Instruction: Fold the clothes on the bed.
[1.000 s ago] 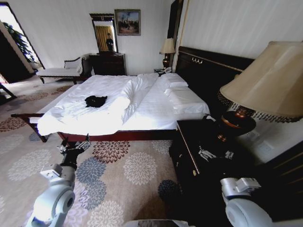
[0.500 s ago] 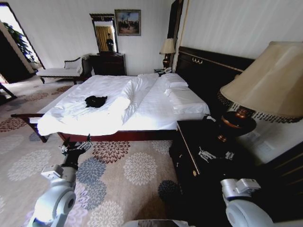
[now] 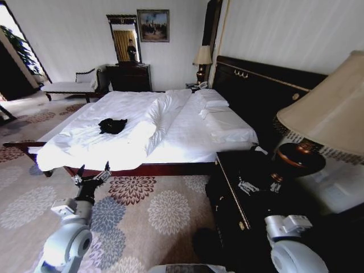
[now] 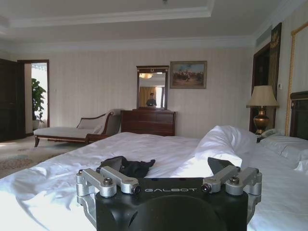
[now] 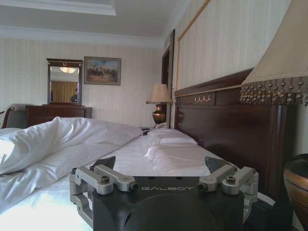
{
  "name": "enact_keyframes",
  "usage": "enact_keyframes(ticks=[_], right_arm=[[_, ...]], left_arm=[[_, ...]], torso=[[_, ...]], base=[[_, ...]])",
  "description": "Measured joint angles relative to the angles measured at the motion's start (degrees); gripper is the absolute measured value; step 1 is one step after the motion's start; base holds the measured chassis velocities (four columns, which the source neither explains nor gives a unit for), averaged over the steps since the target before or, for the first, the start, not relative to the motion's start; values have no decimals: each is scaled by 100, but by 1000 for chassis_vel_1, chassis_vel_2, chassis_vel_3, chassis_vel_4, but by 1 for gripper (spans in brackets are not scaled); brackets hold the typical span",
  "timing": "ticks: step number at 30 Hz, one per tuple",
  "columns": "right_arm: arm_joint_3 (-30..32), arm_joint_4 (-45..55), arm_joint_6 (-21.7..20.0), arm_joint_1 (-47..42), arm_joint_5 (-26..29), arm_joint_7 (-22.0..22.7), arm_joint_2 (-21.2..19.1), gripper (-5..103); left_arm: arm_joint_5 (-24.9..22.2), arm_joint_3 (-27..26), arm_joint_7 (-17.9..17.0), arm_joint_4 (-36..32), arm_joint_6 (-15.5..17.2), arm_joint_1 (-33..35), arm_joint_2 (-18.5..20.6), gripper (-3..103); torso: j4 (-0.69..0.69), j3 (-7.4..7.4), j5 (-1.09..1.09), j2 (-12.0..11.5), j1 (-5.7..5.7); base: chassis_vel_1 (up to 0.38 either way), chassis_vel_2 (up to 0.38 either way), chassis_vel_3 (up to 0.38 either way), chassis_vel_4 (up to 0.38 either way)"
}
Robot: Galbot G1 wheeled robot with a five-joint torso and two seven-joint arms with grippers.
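the crumpled black cotton t-shirt [image 3: 112, 125] lies on the big white bed [image 3: 187, 136] near its foot edge. left gripper [image 3: 91, 172] and right gripper [image 5: 163, 166] both spread wide, holding nothing.

A hotel-style bedroom: large white bed [image 3: 187, 128], bedside lamp [image 3: 201, 60], dresser mirror [image 3: 124, 38], patterned carpet [image 3: 153, 210].

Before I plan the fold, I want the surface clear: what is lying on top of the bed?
On the bed lies the crumpled black T-shirt, on the white duvet near the foot end. Pillows sit by the headboard. Anything beneath the bunched duvet fold is hidden.
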Motion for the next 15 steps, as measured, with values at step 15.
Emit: enact_keyframes(ticks=[15], right_arm=[[40, -1, -44, 73, 150, 9, -61, 100]], left_arm=[[81, 60, -1, -6, -58, 26, -5, 100]], torso=[[0, -2, 0, 2, -7]], base=[[-147, 156, 146, -153]])
